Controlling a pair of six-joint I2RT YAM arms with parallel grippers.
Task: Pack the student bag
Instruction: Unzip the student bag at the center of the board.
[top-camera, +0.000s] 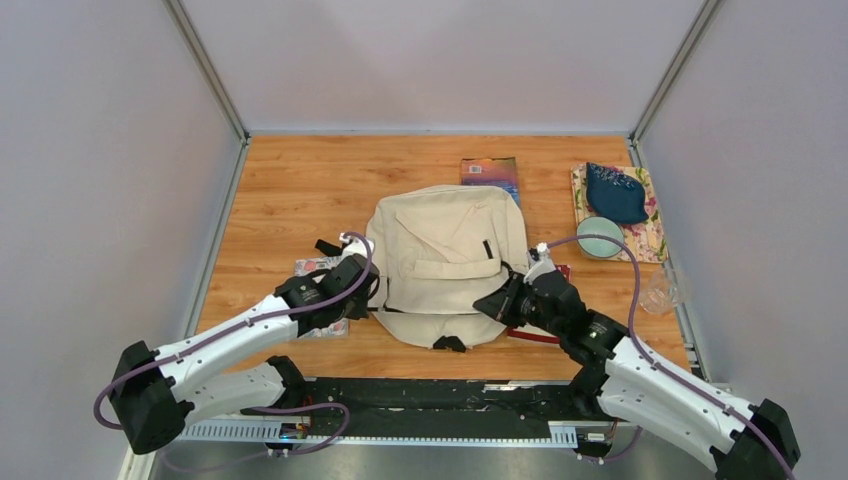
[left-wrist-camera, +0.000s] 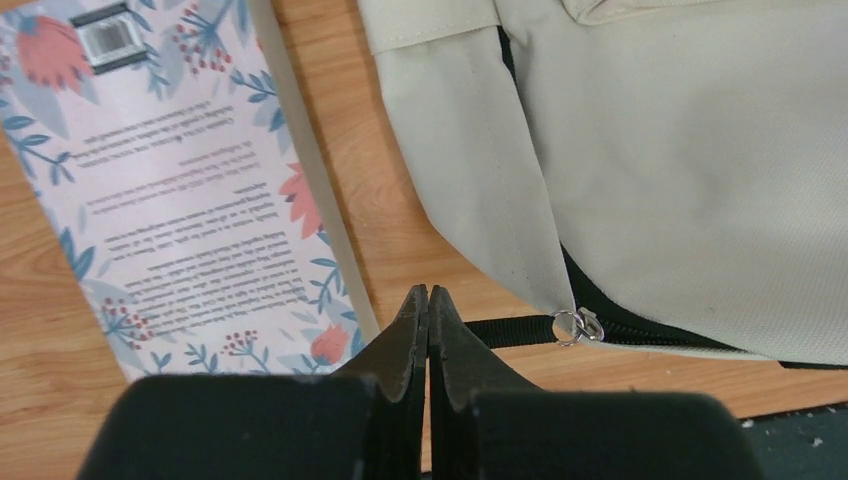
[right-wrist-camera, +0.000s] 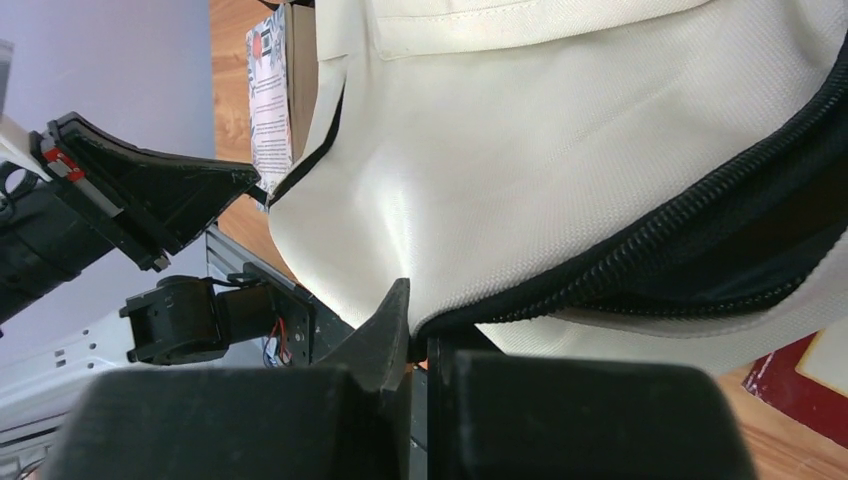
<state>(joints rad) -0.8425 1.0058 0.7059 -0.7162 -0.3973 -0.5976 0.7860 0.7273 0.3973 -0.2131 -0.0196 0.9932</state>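
Pinching the student bag (top-camera: 440, 250) at its zip edge (right-wrist-camera: 640, 250), the right arm's jaws should pull it taut. The left arm's jaws, closed on the black strap at the zip's end, must hold it steady at the bag's left side.

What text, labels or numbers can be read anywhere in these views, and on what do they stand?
No text can be read as words.
On the floral book, back cover: paragraphs of print, too blurred to read.
On its barcode: digits illegible.
On the blue book beyond the bag: cover lettering too small to read.
On the student bag: no lettering visible.
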